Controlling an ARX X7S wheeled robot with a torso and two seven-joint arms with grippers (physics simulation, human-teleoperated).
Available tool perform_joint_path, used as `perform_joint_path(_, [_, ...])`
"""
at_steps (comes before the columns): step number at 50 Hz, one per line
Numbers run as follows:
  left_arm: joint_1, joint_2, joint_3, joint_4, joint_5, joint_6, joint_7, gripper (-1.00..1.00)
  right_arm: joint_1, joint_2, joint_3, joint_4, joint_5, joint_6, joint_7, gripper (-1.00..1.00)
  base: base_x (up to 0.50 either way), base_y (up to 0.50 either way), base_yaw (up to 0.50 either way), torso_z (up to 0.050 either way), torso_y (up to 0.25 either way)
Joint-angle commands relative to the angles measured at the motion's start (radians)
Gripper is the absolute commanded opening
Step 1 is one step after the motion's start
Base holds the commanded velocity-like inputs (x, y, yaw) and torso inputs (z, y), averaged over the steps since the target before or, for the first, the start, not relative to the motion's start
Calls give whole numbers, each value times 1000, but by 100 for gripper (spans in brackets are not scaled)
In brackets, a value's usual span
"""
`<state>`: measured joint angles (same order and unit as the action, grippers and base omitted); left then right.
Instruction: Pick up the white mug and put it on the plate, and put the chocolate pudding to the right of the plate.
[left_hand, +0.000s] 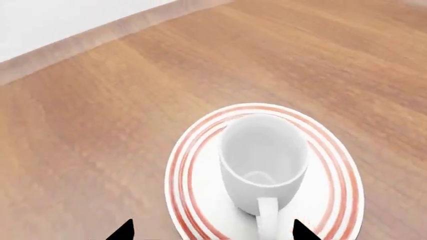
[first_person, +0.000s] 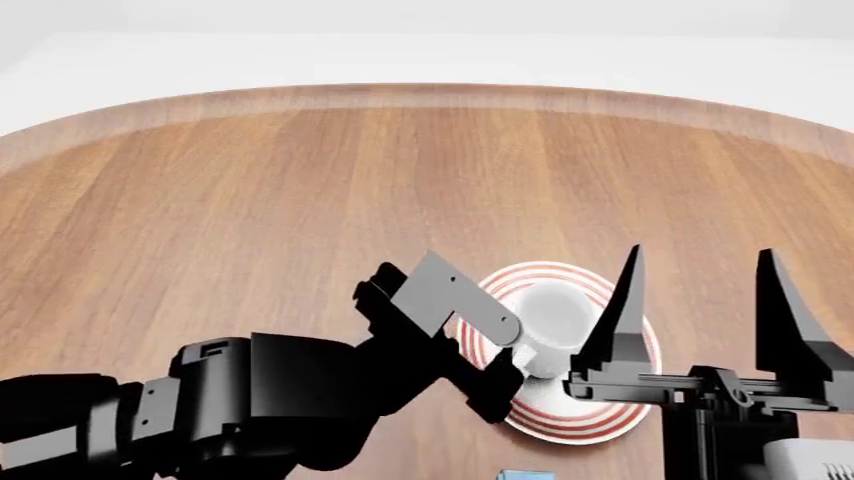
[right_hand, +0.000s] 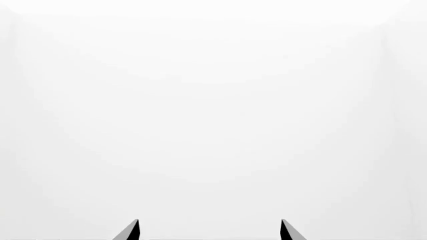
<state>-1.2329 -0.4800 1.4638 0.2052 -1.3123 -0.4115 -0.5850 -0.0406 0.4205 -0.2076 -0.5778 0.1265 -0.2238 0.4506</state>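
On the plate (left_hand: 343, 185) the white mug (left_hand: 263, 160) stands upright, and the left gripper (left_hand: 212, 231), fingers spread around its handle, could tip it if withdrawn crookedly; the chocolate pudding (first_person: 525, 474) seems barely visible.

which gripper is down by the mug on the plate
The left gripper, open beside the white mug on the plate; the right gripper points upward.
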Motion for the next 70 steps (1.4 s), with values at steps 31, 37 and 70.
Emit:
perform_joint_path(31, [10, -261, -54, 213, 44, 56, -117, 100, 3, 4, -23, 4, -10, 10, 6, 100, 0, 0, 0, 0, 0])
perform_joint_path(37, [1, -319, -74, 259, 56, 68, -158, 100, 4, 7, -24, -12, -22, 43, 15, 100, 0, 0, 0, 0, 0])
perform_joint_path(70, [-47, -368, -105, 358, 79, 50, -216, 100, 34, 16, 11, -330, 152, 861, 247, 100, 0, 0, 0, 0, 0])
